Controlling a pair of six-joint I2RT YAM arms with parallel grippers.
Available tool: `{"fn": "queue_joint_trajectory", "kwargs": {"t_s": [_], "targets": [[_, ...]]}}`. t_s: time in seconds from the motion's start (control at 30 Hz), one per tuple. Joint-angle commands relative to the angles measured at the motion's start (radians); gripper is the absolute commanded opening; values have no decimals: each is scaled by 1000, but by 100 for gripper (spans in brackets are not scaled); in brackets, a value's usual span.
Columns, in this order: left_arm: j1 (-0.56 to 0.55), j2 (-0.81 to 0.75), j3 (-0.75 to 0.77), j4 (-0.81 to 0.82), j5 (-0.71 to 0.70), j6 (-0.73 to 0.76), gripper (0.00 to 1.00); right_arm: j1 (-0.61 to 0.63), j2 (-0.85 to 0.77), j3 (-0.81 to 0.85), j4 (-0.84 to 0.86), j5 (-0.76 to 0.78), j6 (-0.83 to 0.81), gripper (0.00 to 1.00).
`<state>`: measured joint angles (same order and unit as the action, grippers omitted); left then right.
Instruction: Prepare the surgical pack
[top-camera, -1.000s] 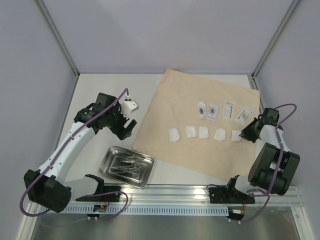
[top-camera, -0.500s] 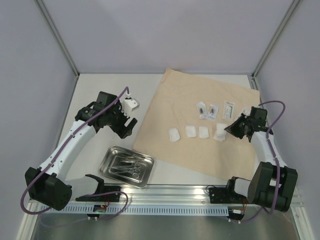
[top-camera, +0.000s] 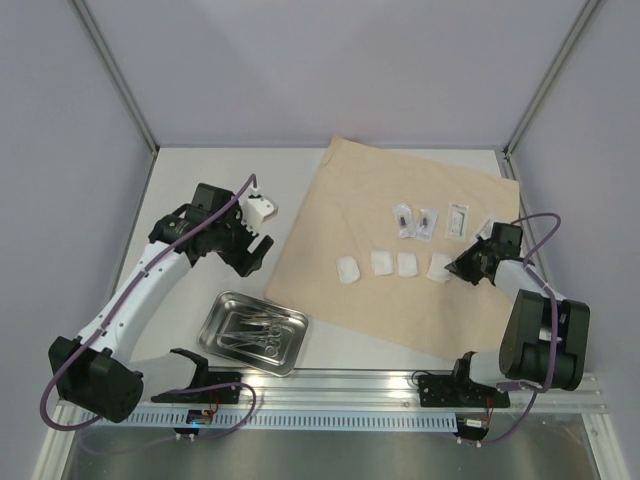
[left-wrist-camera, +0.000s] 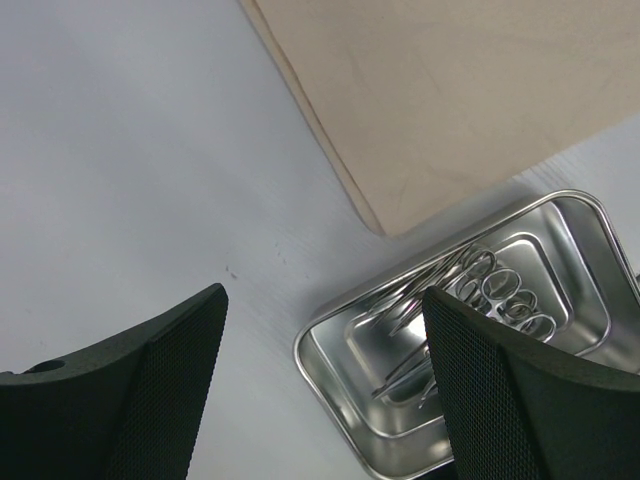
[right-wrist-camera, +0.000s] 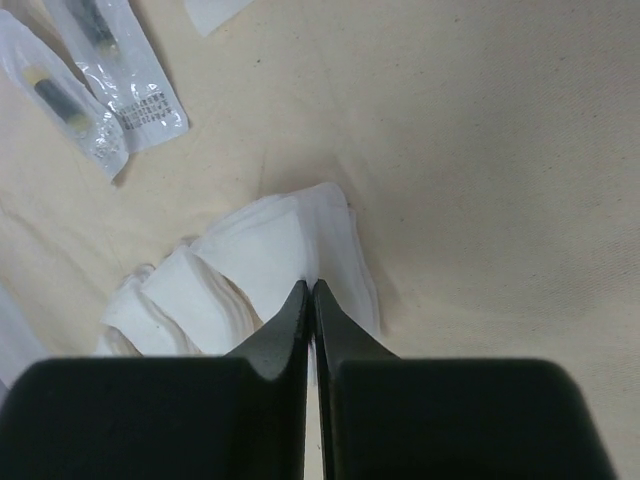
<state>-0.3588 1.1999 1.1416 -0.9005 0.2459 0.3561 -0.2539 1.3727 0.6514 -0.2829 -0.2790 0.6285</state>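
The tan wrap sheet (top-camera: 400, 185) lies spread at the right, with a row of white gauze pads (top-camera: 381, 262) and small clear packets (top-camera: 428, 222) on it. My right gripper (top-camera: 466, 270) is down at the rightmost gauze pad. In the right wrist view the gripper (right-wrist-camera: 308, 287) is shut on that crumpled gauze pad (right-wrist-camera: 250, 250). The steel tray (top-camera: 290, 322) sits on the table at front left with steel clamps (top-camera: 250, 332) in it. My left gripper (top-camera: 255, 255) is open and empty above the table. Its wrist view shows it (left-wrist-camera: 322, 293) over the tray's edge (left-wrist-camera: 330, 375).
A white block (top-camera: 262, 209) is mounted on the left arm's wrist. Packets (right-wrist-camera: 130, 85) lie close behind the held gauze. A corner of the wrap (left-wrist-camera: 450, 90) reaches near the tray. Grey walls and frame posts enclose the table.
My right gripper swung left from the wrap's right edge onto the rightmost gauze pad and shut on it. The left arm has barely moved.
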Motion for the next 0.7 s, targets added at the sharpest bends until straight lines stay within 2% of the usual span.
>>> {"fn": "queue_joint_trajectory", "kwargs": {"t_s": [0.0, 0.1, 0.13, 0.23, 0.43, 0.67], "targets": [[-5, -31, -2, 9, -10, -6, 88, -1, 15, -7, 67, 43, 1, 0], [-5, -34, -6, 14, -13, -5, 89, -1, 2, 7, 4, 75, -49, 13], [-5, -33, -9, 15, -13, -5, 89, -1, -15, 10, -8, 83, -59, 23], [-5, -30, -9, 21, -10, -5, 89, -2, -44, 33, -58, 81, -95, 38], [-5, -40, -13, 18, -7, -5, 89, -2, -35, 53, -107, 89, -122, 47], [-5, -49, -23, 18, -22, -5, 90, -2, 98, 51, -18, 15, -108, 41]]}}
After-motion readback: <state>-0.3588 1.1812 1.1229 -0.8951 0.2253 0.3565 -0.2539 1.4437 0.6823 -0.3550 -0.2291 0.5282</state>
